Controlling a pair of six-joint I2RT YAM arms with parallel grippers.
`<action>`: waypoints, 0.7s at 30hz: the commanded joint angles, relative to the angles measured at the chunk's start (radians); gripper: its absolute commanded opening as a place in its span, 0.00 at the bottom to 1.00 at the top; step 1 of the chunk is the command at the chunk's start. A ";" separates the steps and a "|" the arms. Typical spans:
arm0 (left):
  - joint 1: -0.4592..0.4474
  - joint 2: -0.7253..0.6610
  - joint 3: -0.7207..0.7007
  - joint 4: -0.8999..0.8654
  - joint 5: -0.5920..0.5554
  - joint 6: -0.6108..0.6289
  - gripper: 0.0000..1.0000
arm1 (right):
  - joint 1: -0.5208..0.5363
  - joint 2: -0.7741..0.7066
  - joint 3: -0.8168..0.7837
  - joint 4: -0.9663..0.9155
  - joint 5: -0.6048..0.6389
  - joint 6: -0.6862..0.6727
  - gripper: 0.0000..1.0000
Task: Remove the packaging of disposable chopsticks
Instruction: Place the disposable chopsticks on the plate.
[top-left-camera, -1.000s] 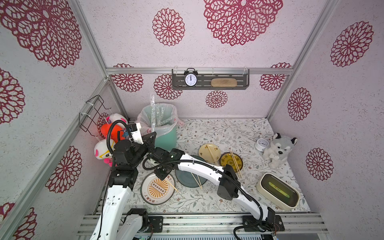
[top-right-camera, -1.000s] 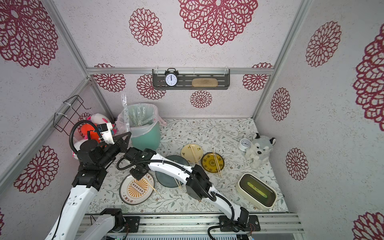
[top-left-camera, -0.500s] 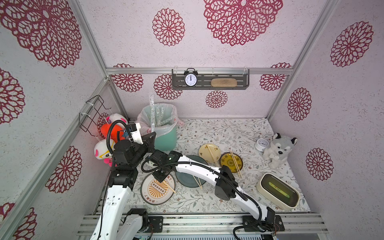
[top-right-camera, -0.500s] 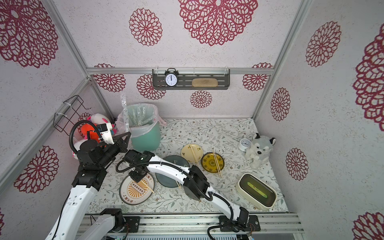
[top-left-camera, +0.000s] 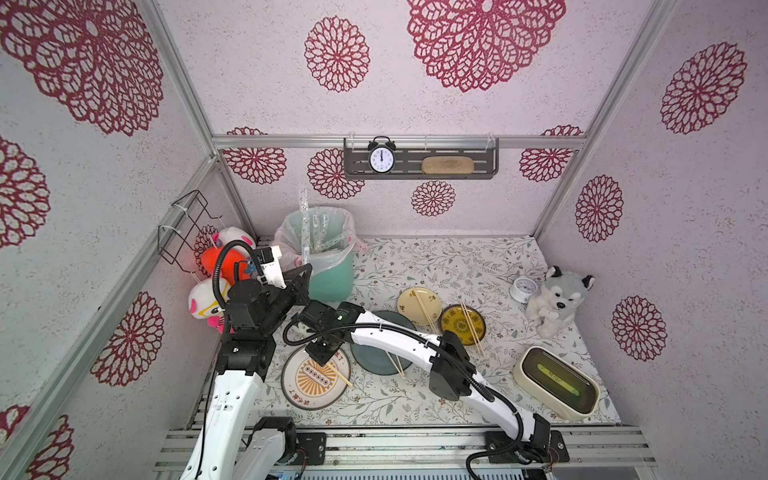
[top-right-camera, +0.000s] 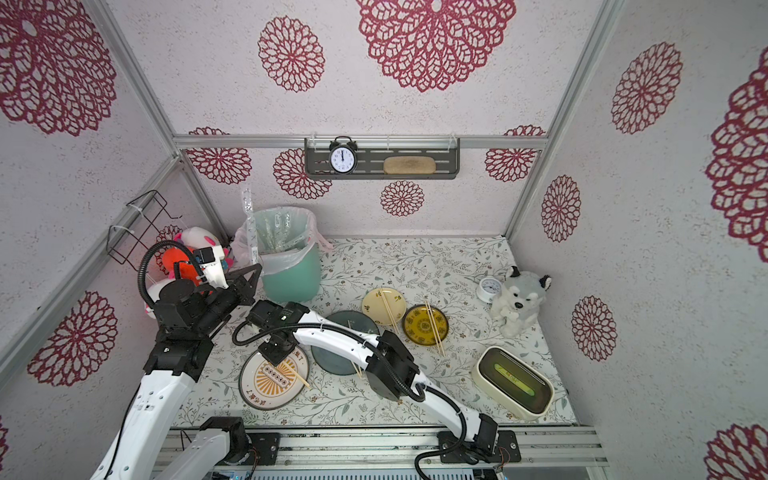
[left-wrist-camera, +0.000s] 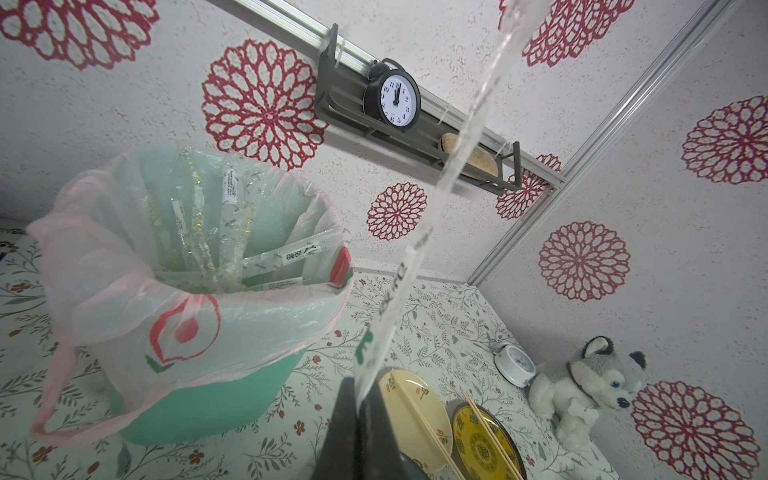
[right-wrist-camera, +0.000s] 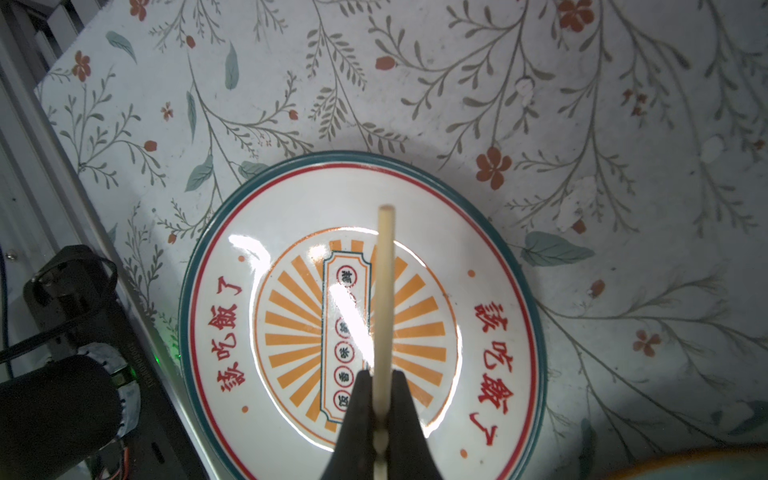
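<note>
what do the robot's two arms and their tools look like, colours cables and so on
Both the left arm and right arm have smooth white tubular links joined by boxy black joint housings. A black ribbed cable loops along each. The left tool and right tool end in slim, tapered matte black fingers. No markings are legible.

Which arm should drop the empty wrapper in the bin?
Left. The left fingers pinch the wrapper, right beside the bin. The right fingers are busy holding chopsticks over the plate.
</note>
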 joint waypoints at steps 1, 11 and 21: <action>0.011 0.006 0.004 0.003 0.007 0.000 0.00 | -0.008 0.023 0.031 0.012 -0.021 -0.002 0.04; 0.014 -0.011 -0.001 0.001 0.007 0.003 0.00 | -0.018 0.059 0.031 0.017 -0.054 0.002 0.04; 0.019 -0.015 0.001 0.002 0.011 0.004 0.00 | -0.029 0.063 0.031 0.018 -0.065 0.011 0.26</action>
